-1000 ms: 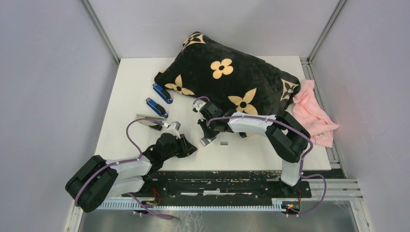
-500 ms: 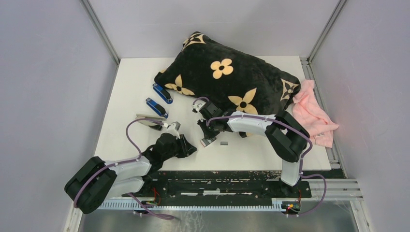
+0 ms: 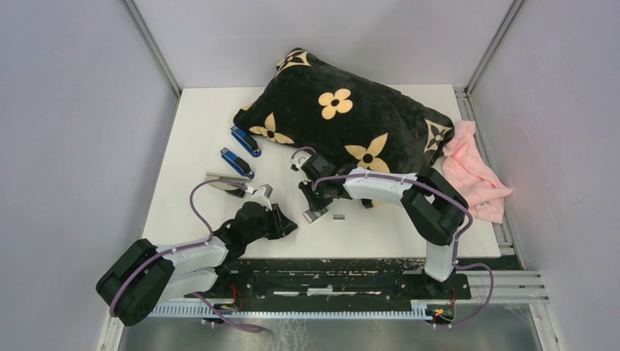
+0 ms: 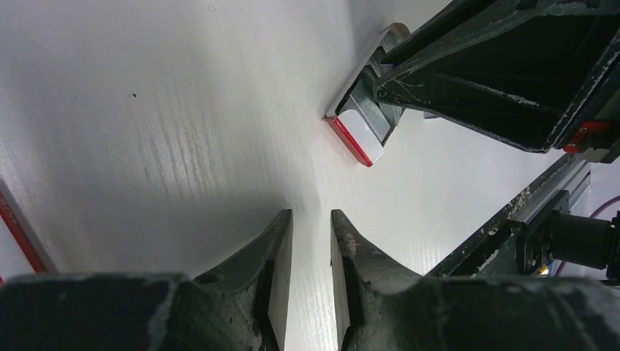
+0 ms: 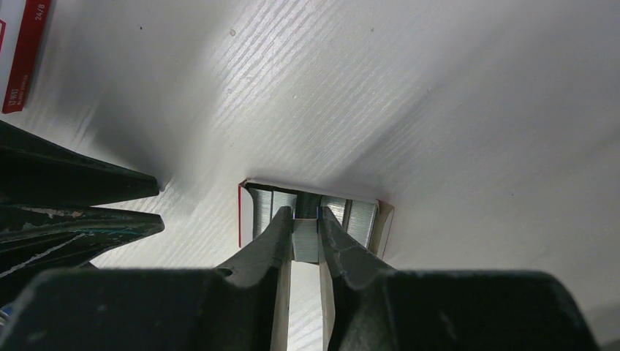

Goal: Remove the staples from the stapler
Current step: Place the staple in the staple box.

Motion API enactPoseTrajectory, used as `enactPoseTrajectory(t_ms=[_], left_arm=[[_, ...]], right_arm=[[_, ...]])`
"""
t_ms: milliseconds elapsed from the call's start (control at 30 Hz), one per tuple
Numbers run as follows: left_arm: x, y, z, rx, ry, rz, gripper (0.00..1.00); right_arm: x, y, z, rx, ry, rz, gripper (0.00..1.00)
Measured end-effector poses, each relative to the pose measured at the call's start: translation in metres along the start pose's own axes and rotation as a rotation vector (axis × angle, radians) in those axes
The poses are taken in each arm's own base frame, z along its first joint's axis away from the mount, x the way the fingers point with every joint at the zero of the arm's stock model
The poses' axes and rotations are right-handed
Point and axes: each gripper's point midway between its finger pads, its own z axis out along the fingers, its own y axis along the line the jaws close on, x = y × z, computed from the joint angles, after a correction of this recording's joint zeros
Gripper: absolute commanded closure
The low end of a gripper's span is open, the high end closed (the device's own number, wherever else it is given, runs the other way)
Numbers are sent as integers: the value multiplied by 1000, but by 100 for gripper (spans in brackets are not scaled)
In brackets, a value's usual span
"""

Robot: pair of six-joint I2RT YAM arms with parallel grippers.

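Almost nothing has moved in the last second: only the left arm's bulky black elbow has sagged a touch toward the near-left corner, and both wrists sit where they were. The right gripper (image 5: 305, 216) points down into a small open box (image 5: 384, 227). Its jaws are drawn close, with a strip of staples (image 5: 305, 245) filling the gap and touching both fingers. More strips (image 5: 263, 208) lie flat in the box on either side of it. Just to this gripper's right a loose strip (image 3: 338, 216) rests on the white table (image 5: 439, 110). Behind the wrist the right forearm runs low and nearly level out to the right, folds at a black elbow, then drops back to its base at the near edge. A black flowered pillow (image 3: 343, 117) lies just beyond that forearm, and a pink cloth (image 3: 475, 172) lies past the elbow. The left gripper (image 4: 311, 219) sits low over bare table just left of the box, pointing toward it, jaws a narrow slit apart and holding nothing. Its forearm slants back to the near-left, where the elbow overhangs the table edge. Two blue staplers (image 3: 246, 141) (image 3: 237, 162) lie side by side beyond this gripper, to its far left, well apart from the box.
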Motion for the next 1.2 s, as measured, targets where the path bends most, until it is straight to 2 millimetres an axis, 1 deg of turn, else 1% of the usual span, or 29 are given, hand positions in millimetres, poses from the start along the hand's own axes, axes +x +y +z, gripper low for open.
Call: enactPoseTrajectory(t_ms=[367,400,433,467,833,1000,1100,1200], left_arm=[[-1,-3,-1,10,-6,3,67],[-2,-3,-1,12,-9,3,67],[-3,-4,-2,14,-12,4,67],[-3,-5,-2,16,-13,4,67],[-2,-3,-6,5,-11,3,66],[-10,-12,-10,37,-41,9,64],[-19,-24,-16,90,-77,23,53],[-29,-40,-23,165,-127,43,34]], right_arm=[[4,0,-2,-3,23,-9,75],[5,0,-2,-4,24,-9,73],[5,1,-2,-6,25,-10,69],[5,1,-2,-8,26,-14,69],[4,3,-4,-19,32,-21,69],[3,5,-8,-68,40,-35,69],[0,11,-21,-166,39,-60,69],[-10,14,-44,-292,13,-87,69]])
